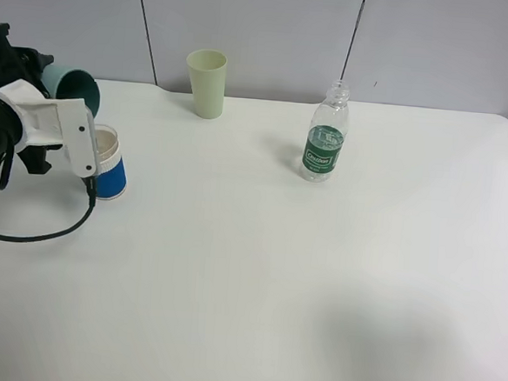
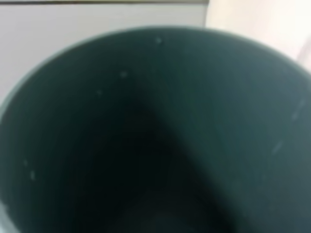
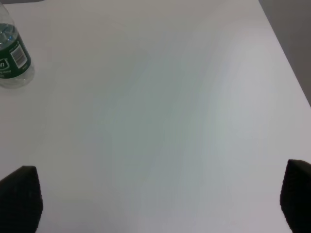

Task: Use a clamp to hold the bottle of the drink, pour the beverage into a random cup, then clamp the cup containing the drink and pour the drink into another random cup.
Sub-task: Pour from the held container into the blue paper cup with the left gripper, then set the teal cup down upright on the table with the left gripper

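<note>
I see the clear plastic bottle with the green label standing upright and uncapped on the white table, and I take it as my landmark. It looks nearly empty, so I judge the first pour done. Far to its left, my left gripper holds the dark teal cup tipped over the blue paper cup with the white interior. The left wrist view is filled by the teal cup's inside, so I read the jaws as clamped on it, though I cannot see them. I cannot see liquid moving. The pale green plastic cup stands behind and left of the bottle, apparently unused. My right gripper hangs spread over bare table right of the bottle, holding nothing.
</note>
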`<state>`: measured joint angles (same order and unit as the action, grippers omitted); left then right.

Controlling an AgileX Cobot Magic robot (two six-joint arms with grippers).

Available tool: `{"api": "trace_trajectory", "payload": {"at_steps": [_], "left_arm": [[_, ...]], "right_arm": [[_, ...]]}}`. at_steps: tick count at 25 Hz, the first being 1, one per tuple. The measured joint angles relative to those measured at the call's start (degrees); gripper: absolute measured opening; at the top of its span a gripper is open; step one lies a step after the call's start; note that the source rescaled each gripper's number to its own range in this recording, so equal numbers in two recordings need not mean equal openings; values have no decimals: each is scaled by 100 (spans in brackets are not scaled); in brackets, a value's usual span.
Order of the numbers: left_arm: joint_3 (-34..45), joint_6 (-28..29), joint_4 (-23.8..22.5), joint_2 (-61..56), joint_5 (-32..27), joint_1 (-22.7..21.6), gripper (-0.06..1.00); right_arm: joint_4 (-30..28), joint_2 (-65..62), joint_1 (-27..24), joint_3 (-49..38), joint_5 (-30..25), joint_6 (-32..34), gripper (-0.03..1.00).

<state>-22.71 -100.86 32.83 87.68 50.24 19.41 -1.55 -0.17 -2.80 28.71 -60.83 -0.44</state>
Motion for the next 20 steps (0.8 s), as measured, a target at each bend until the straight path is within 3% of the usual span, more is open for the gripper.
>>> {"api": "trace_trajectory", "payload": {"at_steps": [8, 11, 16, 20], "left_arm": [[0, 4133, -110, -415, -87, 0, 2], [0, 5306, -221, -706, -97, 0, 2], [0, 6544, -640, -1196, -159, 0, 2], [-26, 7174, -1454, -1528, -465, 0, 2]], "right_arm": [[0, 0, 0, 0, 0, 0, 100], [0, 0, 0, 0, 0, 0, 100], [0, 0, 0, 0, 0, 0, 100], [0, 0, 0, 0, 0, 0, 100]]}}
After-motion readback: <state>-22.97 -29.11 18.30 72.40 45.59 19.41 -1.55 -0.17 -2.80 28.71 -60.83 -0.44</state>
